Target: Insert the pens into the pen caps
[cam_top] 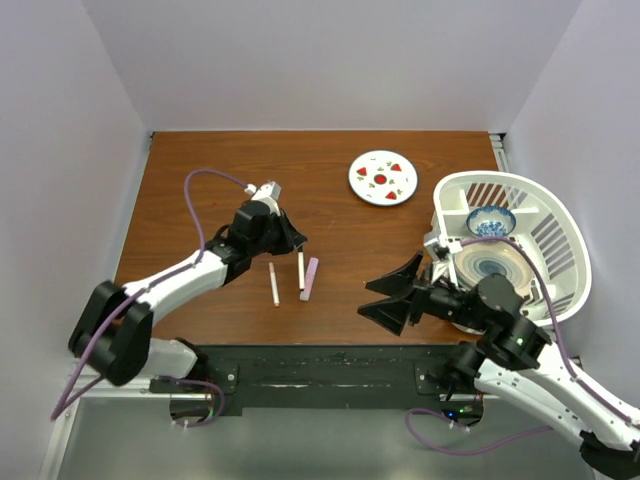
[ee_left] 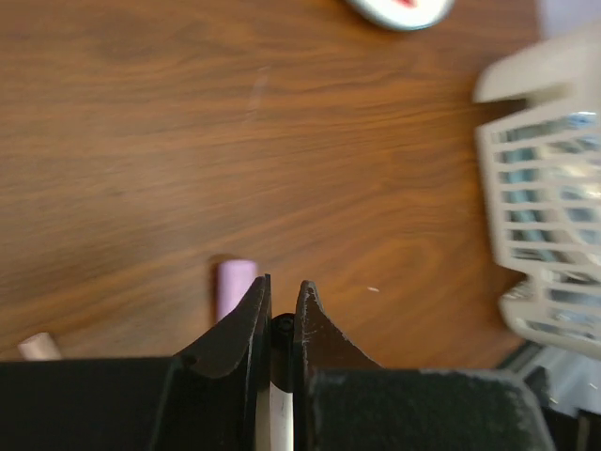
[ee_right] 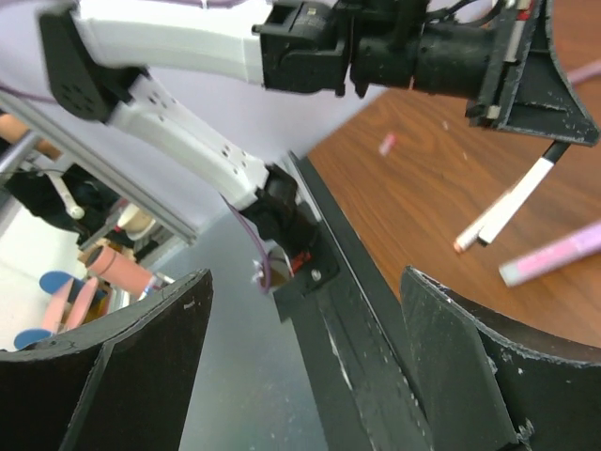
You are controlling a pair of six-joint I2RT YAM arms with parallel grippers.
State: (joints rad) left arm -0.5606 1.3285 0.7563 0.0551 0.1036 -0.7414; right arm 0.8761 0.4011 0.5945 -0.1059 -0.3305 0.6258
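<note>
My left gripper (cam_top: 297,243) (ee_left: 280,287) is shut on the dark end of a thin white pen (cam_top: 301,271) (ee_left: 280,329), which hangs tilted with its white end down by the table (ee_right: 512,211). A second thin white pen (cam_top: 274,286) (ee_right: 479,230) lies just left of it. The thick pale pink marker (cam_top: 310,278) (ee_left: 234,287) (ee_right: 554,256) lies just right of it. A tiny pink cap (ee_right: 387,143) lies on the table under the left arm. My right gripper (cam_top: 375,298) (ee_right: 305,277) is wide open and empty, near the table's front edge, right of the pens.
A round white plate with red marks (cam_top: 382,177) sits at the back centre. A white dish rack (cam_top: 500,178) (ee_left: 545,188) with a blue bowl (cam_top: 491,221) and a plate stands at the right. A black rail (ee_right: 376,348) runs along the near edge.
</note>
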